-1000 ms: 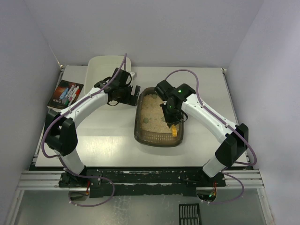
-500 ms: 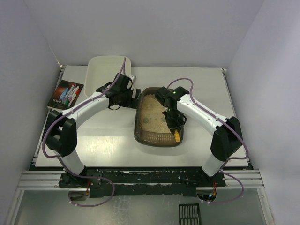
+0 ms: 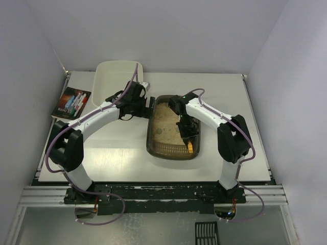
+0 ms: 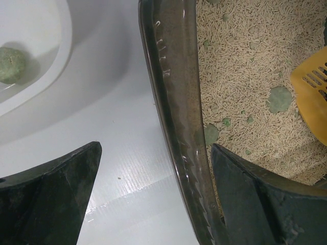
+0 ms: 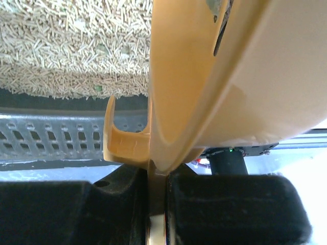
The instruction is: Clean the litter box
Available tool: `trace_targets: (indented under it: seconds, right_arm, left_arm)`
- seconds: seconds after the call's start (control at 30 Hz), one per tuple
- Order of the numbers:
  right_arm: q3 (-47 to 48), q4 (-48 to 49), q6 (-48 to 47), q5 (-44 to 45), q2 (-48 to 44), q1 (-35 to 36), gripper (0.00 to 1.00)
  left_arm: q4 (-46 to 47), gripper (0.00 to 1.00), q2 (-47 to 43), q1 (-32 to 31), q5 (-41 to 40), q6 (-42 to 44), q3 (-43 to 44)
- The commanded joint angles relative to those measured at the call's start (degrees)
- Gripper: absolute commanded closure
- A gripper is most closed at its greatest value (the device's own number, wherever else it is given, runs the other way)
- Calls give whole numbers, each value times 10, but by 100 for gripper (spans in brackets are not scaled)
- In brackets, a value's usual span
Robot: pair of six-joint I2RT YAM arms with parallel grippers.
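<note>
The litter box point(image 3: 152, 135) is a dark translucent tray with beige litter and small grey-green clumps point(image 4: 279, 99), at the table's middle. My left gripper point(image 3: 147, 106) is open and straddles the box's left rim point(image 4: 176, 102). One finger point(image 4: 271, 204) is inside over the litter, the other point(image 4: 46, 199) outside over the table. My right gripper point(image 3: 186, 131) is shut on the handle of a yellow scoop point(image 5: 219, 76) inside the box. The scoop's slotted head point(image 3: 190, 147) sits near the box's near end and also shows in the left wrist view point(image 4: 312, 97).
A cream-white tub point(image 3: 115, 76) stands at the back left, with one green clump point(image 4: 10, 64) in it. A colourful packet point(image 3: 71, 102) lies at the table's left edge. A black grate point(image 3: 207, 234) lies below the table's front rail.
My left gripper has shifted right onto the litter box's rim. My right arm has folded in, its elbow moving left, and the scoop has moved slightly towards the box's near end.
</note>
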Motion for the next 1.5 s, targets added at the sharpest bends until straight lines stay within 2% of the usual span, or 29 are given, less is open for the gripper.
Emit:
trace_targets:
  seconds: [0.0, 0.37, 0.57, 1.03, 1.27, 1.47]
  right_arm:
    - [21, -5, -5, -14, 32, -2, 100]
    - [20, 31, -16, -151, 36, -43, 100]
    - [-51, 111, -21, -218, 43, -49, 100]
    - [-130, 331, -15, -351, 48, -92, 100]
    - [-184, 409, -26, -362, 49, -102, 100]
    - [-251, 487, -10, -394, 2, -127, 100]
  left_arm:
    - [21, 0, -13, -5, -8, 2, 2]
    - [24, 0, -40, -5, 26, 2, -37]
    - [24, 0, -47, -5, 26, 10, -49]
    - [29, 2, -36, -5, 43, 11, -53]
    - [27, 2, -28, -5, 47, 16, -50]
    - [22, 3, -27, -5, 51, 23, -49]
